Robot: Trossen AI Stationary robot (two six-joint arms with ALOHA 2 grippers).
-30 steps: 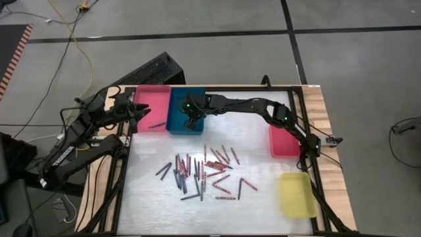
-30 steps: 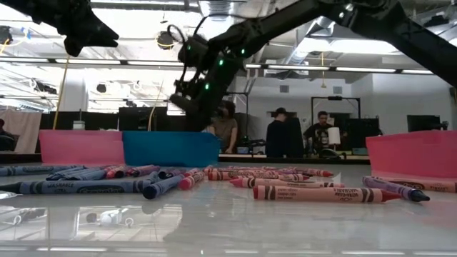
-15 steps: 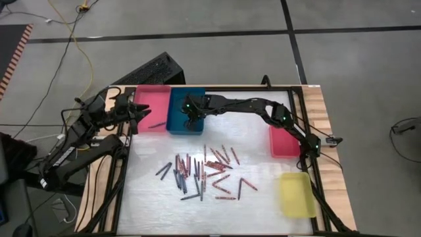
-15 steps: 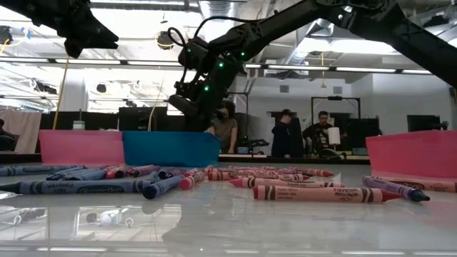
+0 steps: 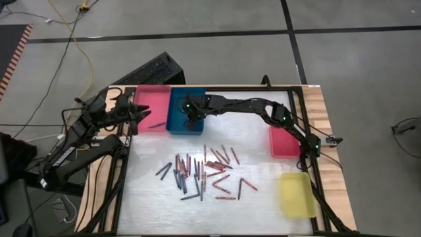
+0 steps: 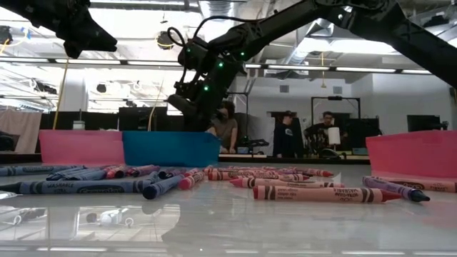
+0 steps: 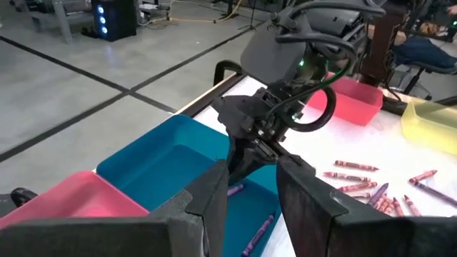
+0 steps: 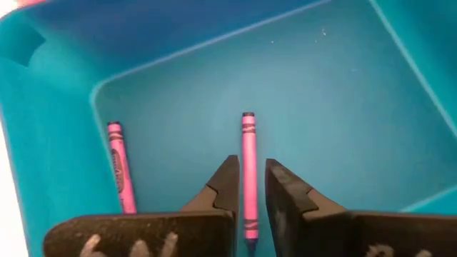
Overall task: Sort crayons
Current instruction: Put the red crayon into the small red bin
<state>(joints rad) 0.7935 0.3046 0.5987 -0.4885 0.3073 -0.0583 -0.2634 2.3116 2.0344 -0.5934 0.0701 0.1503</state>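
My right gripper (image 8: pixel 250 178) hangs over the blue tray (image 5: pixel 186 110) at the table's far side, pointing down into it, fingers a little apart. A pink crayon (image 8: pixel 248 153) lies lengthwise in the gap between them, on or just above the tray floor, and a second pink crayon (image 8: pixel 117 164) lies by the tray wall. My left gripper (image 7: pixel 253 193) is open and empty, level, raised above the pink tray (image 5: pixel 151 102), which holds one dark crayon (image 5: pixel 156 124). A pile of crayons (image 5: pixel 204 171) lies mid-table.
A second pink-red tray (image 5: pixel 284 141) sits at the table's right edge and a yellow tray (image 5: pixel 296 194) nearer the front right. A black box-like object lies beyond the far edge. People stand in the room behind (image 6: pixel 285 135).
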